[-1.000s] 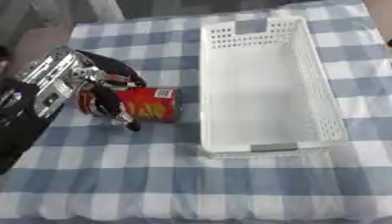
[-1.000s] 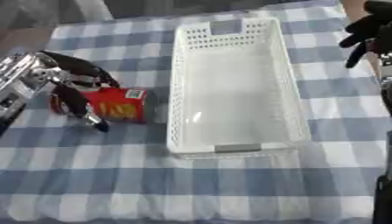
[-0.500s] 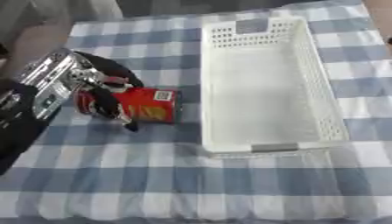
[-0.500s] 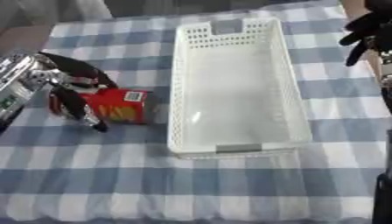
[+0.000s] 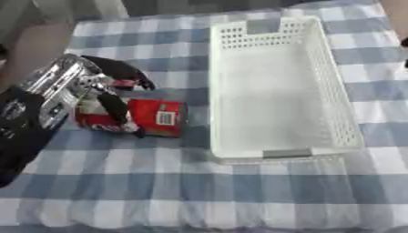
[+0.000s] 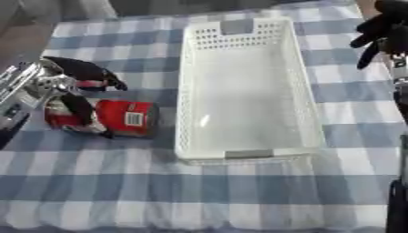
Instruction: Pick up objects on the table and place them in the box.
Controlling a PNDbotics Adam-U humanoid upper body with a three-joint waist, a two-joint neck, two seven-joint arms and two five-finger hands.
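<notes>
I see a desk [image 5: 239, 200] covered in a blue-and-white checked cloth [image 5: 199, 191], its near edge sloping away at the bottom. On my left, a red can [image 5: 147, 118] lies flat on the cloth, just beside the box's left wall. My left hand [image 5: 108, 91] is over the can's left end, fingers open beyond its far side, thumb reaching over its near side. The white box [image 5: 279, 86], with perforated walls, runs away from me at centre. At the far right edge, my right hand [image 6: 381, 32] hangs with fingers curled, holding nothing.
</notes>
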